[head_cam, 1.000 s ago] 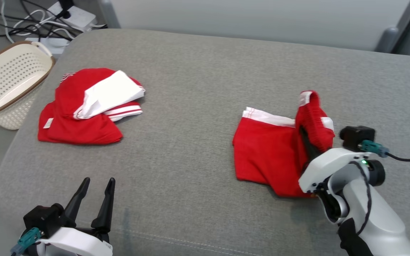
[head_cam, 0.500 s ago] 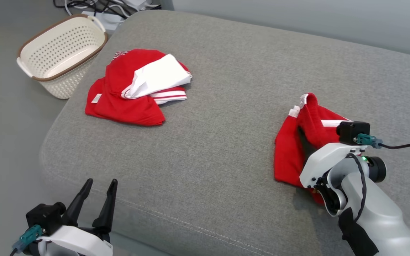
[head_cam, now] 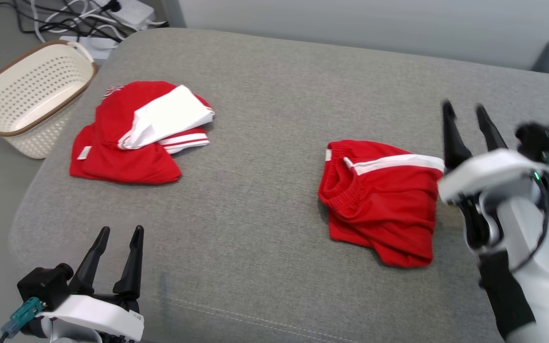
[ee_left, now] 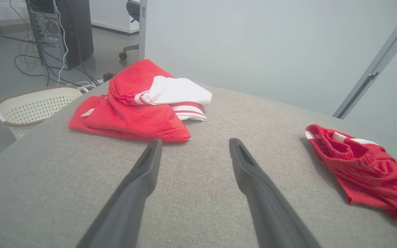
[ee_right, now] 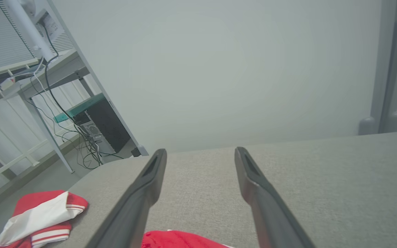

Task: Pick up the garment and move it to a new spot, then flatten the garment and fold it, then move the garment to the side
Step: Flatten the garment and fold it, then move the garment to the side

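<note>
- The red shorts [head_cam: 384, 205] lie on the grey upholstered cushion [head_cam: 265, 143] at about 4 o'clock in the head view. They are free of both hands and bunched, with the elastic waistband [head_cam: 339, 190] turned toward 9 o'clock and a white stripe [head_cam: 393, 163] along the 12 o'clock edge.
- Our right hand [head_cam: 463, 108] hangs just beside them at 3 o'clock, fingers spread wide and holding nothing. Our left hand [head_cam: 121, 229] sits at 7 o'clock, equally wide and empty, well apart from the shorts.
- We judge folding to be the step in hand. The cloth is rumpled, but the waistband end is doubled over on the rest.
- To do it well, we would bring the left hand across so that each hand can pinch one end of the waistband, taking thin layers only. Then we would draw the ends lightly apart so the fold lies smooth.
- We should keep clear of the red-and-white pile of clothes [head_cam: 131, 138] at 10 o'clock and the perforated laundry basket [head_cam: 41, 140] beyond it.
</note>
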Robot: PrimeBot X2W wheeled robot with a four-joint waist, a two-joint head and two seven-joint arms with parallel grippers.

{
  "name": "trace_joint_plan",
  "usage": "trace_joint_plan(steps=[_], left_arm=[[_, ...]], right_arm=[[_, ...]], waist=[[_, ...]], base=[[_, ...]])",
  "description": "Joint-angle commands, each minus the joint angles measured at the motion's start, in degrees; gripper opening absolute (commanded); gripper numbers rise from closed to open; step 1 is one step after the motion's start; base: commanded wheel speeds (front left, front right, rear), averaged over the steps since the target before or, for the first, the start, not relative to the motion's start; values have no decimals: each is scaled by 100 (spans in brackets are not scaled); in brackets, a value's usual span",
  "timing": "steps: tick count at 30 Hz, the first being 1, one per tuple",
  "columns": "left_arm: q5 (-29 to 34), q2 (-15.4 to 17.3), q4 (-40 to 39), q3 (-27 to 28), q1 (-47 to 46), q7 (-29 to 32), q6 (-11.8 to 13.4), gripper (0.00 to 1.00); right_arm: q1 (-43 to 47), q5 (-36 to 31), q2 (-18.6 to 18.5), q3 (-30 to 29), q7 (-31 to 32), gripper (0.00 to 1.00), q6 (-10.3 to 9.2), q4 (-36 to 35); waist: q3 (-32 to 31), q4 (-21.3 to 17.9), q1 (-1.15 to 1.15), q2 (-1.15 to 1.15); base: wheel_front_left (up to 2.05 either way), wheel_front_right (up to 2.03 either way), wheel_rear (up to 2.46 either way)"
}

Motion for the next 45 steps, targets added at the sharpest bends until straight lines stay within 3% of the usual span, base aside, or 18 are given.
trace_joint_plan(steps=[1,8,14,21,22,23,24,35,41,45], left_arm=[[71,130,-197,171,-169,-59,-42,100],[-18,199,-278,18,-217,-59,-42,100],[-128,320,-252,-35,-277,-59,-42,100],[-204,369,-194,-54,-285,-59,-42,100],[-207,369,-191,-59,-285,-59,-42,100],[-208,367,-188,-57,-283,-59,-42,100],[-206,365,-188,-50,-283,-59,-42,100],[106,167,-83,2,-109,-59,-42,100],[356,38,-179,1,25,-59,-42,100],[472,-85,-290,17,106,-59,-42,100]], right_arm=[[480,-272,77,-227,-74,100,18,-134],[1079,-27,77,-148,-75,100,18,-44],[1145,531,77,174,-76,100,18,40],[1103,730,77,200,-76,100,18,431],[1106,795,77,259,-76,82,18,467],[1113,908,77,347,-76,49,18,483],[1113,981,77,422,-76,1,18,470],[1572,627,77,49,-76,0,18,-2],[1929,516,77,-50,-76,0,18,-264],[2265,415,77,-58,-76,0,18,-489]], waist=[[43,-149,0,0],[215,-121,0,0],[321,74,0,0],[361,258,0,0],[356,272,0,0],[349,281,0,0],[336,282,0,0],[-292,-187,0,0],[-500,-939,0,0],[-585,-1804,0,0]], base=[[0,0,0],[0,0,0],[0,0,0],[0,0,0],[0,0,0],[0,0,0],[0,0,0],[0,0,0],[0,0,0],[0,0,0]])
